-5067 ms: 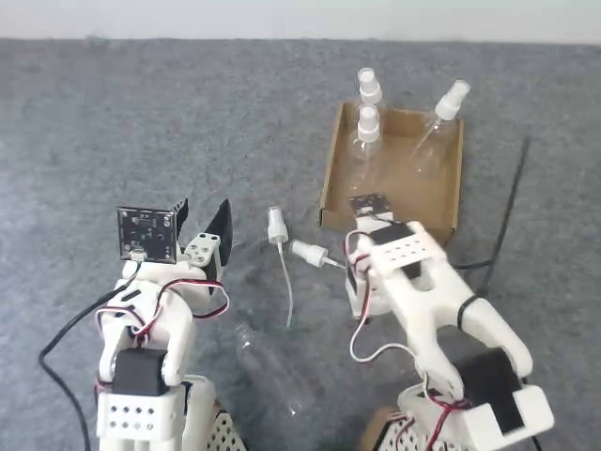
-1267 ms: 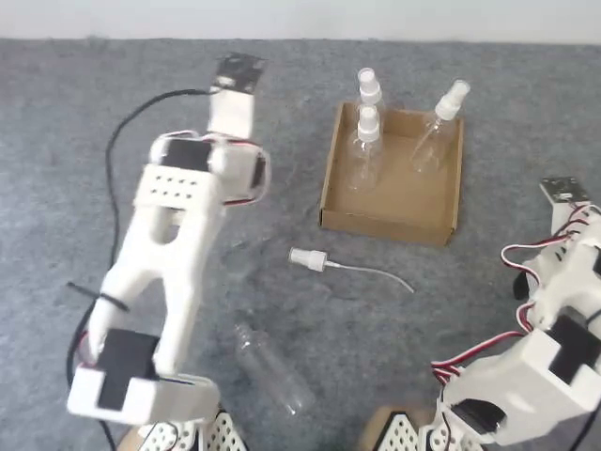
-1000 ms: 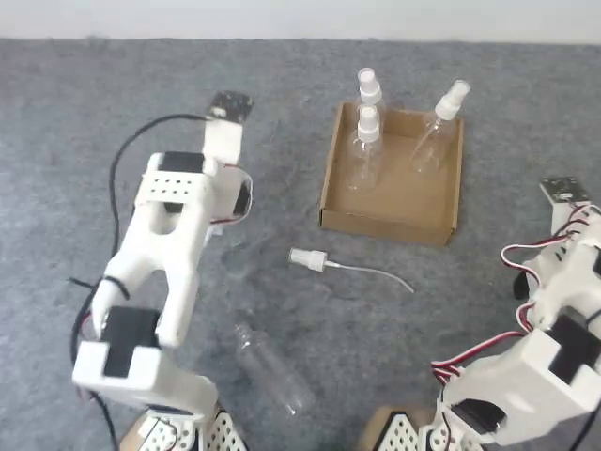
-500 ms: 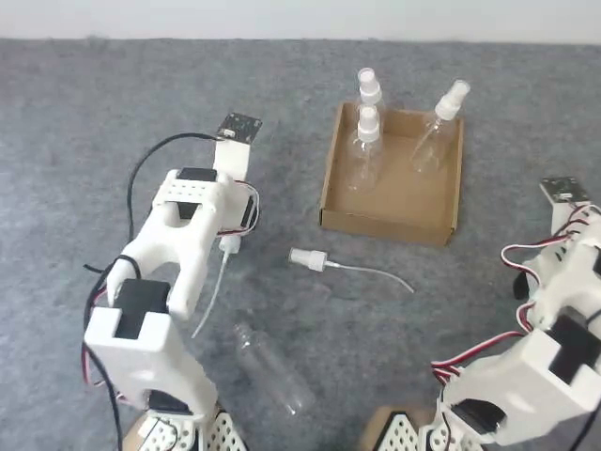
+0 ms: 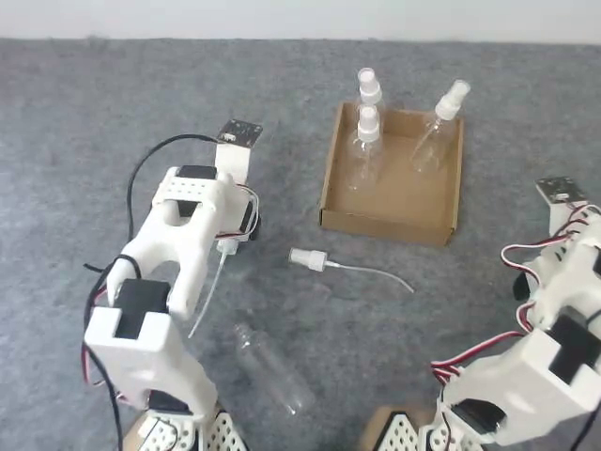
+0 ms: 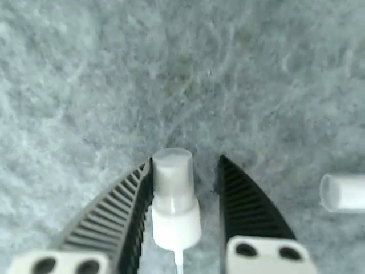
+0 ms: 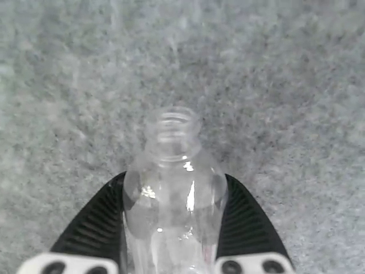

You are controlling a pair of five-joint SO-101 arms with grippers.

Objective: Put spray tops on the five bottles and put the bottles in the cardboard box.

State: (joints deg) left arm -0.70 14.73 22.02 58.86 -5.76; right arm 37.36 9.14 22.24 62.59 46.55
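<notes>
Grey carpet (image 5: 84,113) all round, and there's the cardboard box (image 5: 390,225) with three capped bottles (image 5: 364,155) at its far end. Out on the right, the right gripper (image 7: 174,180) is clamped on an open-necked bottle (image 7: 173,200). A bare bottle (image 5: 272,368) lies near the arm bases. Now the left gripper (image 6: 185,162) is closing on a spray top (image 6: 174,197), tube trailing, and a loose spray top (image 5: 308,258) lies just in front of the box.
</notes>
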